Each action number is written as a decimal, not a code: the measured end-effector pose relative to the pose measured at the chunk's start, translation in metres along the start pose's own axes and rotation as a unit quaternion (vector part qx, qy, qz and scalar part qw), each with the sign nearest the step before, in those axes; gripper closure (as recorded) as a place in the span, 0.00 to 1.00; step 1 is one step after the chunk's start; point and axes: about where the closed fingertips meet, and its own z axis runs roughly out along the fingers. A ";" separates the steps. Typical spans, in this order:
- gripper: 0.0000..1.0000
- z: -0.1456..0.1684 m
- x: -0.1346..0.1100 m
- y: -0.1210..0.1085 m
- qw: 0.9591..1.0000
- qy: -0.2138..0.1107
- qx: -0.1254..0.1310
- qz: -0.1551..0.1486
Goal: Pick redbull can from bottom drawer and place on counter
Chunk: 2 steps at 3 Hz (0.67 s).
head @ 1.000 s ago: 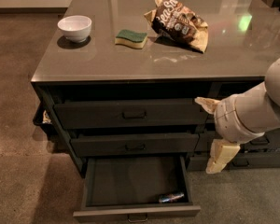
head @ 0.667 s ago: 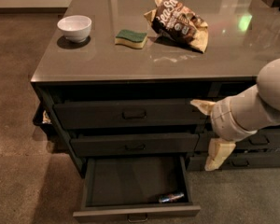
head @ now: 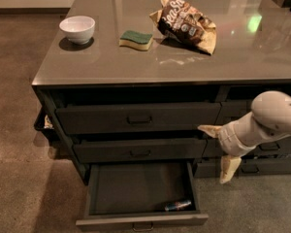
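The redbull can (head: pixel 178 206) lies on its side in the front right corner of the open bottom drawer (head: pixel 136 188). The drawer is pulled out below two shut drawers. My gripper (head: pixel 218 149) hangs to the right of the drawer fronts, above and to the right of the can and apart from it. Its two cream fingers (head: pixel 229 169) are spread open and hold nothing. The counter (head: pixel 136 57) is the glossy grey-brown top of the cabinet.
On the counter stand a white bowl (head: pixel 77 28), a green and yellow sponge (head: pixel 136 39) and a brown snack bag (head: pixel 184 23). More dark drawers (head: pixel 262 149) sit behind my arm on the right. Brown floor surrounds the cabinet.
My arm has come down and a little to the left, bringing the gripper lower beside the drawer fronts. The can and the drawer have not moved.
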 end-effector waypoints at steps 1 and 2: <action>0.00 0.049 0.046 0.009 0.999 -0.003 -0.019 -0.044; 0.00 0.091 0.069 0.018 0.994 -0.007 -0.019 -0.103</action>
